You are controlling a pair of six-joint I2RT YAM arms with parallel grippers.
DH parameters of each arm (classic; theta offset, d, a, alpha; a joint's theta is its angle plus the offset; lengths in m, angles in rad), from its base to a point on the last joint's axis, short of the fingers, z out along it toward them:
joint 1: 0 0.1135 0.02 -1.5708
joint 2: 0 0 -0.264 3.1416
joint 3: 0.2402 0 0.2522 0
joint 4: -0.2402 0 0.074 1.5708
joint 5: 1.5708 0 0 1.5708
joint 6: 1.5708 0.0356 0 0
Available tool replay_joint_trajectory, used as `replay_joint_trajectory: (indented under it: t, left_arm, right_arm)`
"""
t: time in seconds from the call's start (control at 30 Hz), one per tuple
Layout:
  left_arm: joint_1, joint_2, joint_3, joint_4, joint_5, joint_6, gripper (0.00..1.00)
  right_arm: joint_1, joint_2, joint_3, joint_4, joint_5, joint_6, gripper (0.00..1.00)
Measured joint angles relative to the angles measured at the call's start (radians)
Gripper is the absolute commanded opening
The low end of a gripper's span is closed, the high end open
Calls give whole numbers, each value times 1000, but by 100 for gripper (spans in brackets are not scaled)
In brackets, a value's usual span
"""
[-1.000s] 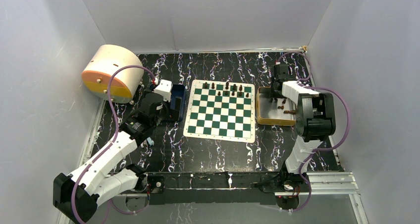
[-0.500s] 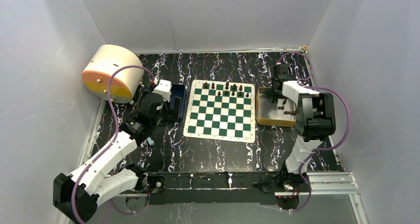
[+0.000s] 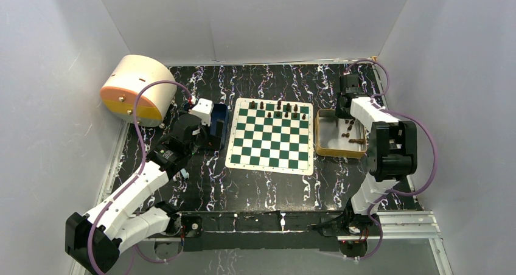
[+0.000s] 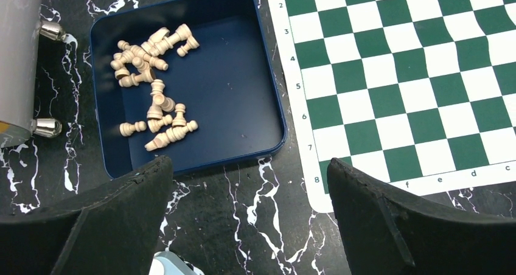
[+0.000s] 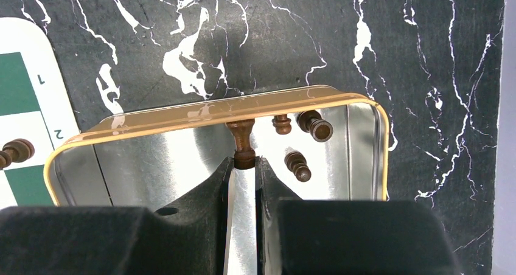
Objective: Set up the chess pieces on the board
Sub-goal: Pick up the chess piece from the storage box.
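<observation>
The left hand (image 4: 249, 168) has not moved in the last second. It hangs with its fingers wide apart above the near edge of the blue tray (image 4: 243, 92), where the pale pieces (image 4: 152, 74) lie heaped and untouched. The board (image 3: 271, 147) in the middle of the bench (image 3: 255, 190) also looks the same: a handful of dark chess pieces (image 3: 278, 109) stand along its far rows and the other squares are bare.

The change is on the right. The right hand (image 5: 244, 165) has drawn its fingers together over the gold tray (image 5: 201, 112), and the arm behind it has swung a little outward. It is now clamped on one dark piece (image 5: 242, 142) by the rounded end, at the tray's far rim. Whether that piece has left the tray floor cannot be told. A few more dark pieces (image 5: 315, 126) lie loose just beside it.

So the pick appears made, and the likely next step is carrying this piece across to an empty square. Most of the set-up remains to be done.
</observation>
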Motion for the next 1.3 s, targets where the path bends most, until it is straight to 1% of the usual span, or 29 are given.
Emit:
replay_joint_trajectory:
  t: [0.13,0.3,0.43,0.6,0.77,0.83,0.9,0.97,1.1,1.17,1.3]
  left_arm:
    - [0,0,0,0,15,-1,93]
    - [0,3,0,2,44,-11,91]
    - [0,23,6,1,101,-39,90]
    - [0,50,50,8,187,-73,87]
    - [0,72,110,24,251,-94,85]
    - [0,72,116,27,272,-97,82]
    - [0,73,116,26,302,-88,75]
    - [0,74,116,27,344,-65,71]
    - [0,77,116,59,486,38,71]
    - [0,81,114,77,565,111,71]
    - [0,85,109,105,711,298,63]
  right_arm:
    - [0,0,2,-15,-15,3,15]
    - [4,-15,31,-93,-69,34,15]
    - [21,-110,32,-155,-107,59,15]
    - [49,-256,48,-183,-174,85,15]
    - [57,-292,47,-195,-232,118,15]
    - [57,-295,31,-195,-270,130,15]
    - [60,-300,12,-210,-323,135,15]
    - [69,-308,-3,-218,-394,133,16]
    - [120,-338,-10,-229,-587,124,16]
    - [154,-352,-10,-230,-666,120,16]
    - [239,-359,-10,-232,-801,119,16]
